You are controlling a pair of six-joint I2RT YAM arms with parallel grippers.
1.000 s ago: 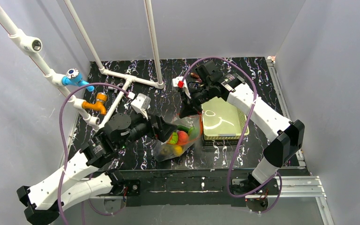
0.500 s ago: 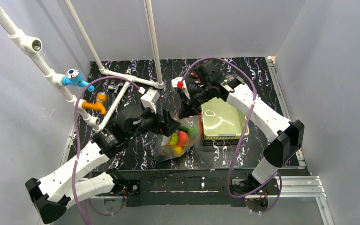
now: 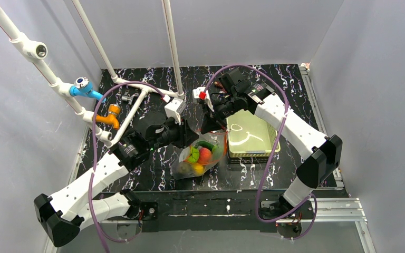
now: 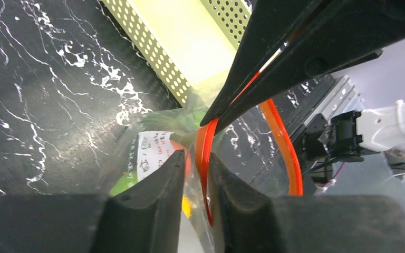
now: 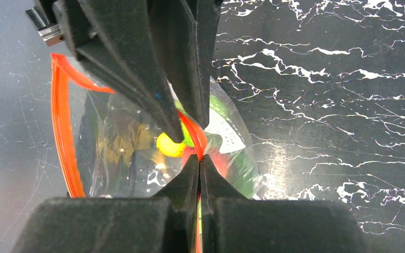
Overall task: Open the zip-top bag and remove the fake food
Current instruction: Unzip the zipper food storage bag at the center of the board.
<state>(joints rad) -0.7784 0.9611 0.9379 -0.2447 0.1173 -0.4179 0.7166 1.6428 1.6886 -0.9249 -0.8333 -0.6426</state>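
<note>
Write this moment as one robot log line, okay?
left claw: pinching red-orange zipper strip | right claw: shut on strip | clear crinkly zip-top bag: mouth partly open | small plastic fruits and vegetables: inside bag

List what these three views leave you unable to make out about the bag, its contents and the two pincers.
- Fake food: too small in the top view, screened by jaws and crinkled plastic in both wrist views; pieces cannot be counted.
- Left pincer: in the left wrist view, unclear whether it clamps the zip-top bag or only straddles its strip.
- Basket: in the top view, the right arm covers its far corner.
</note>
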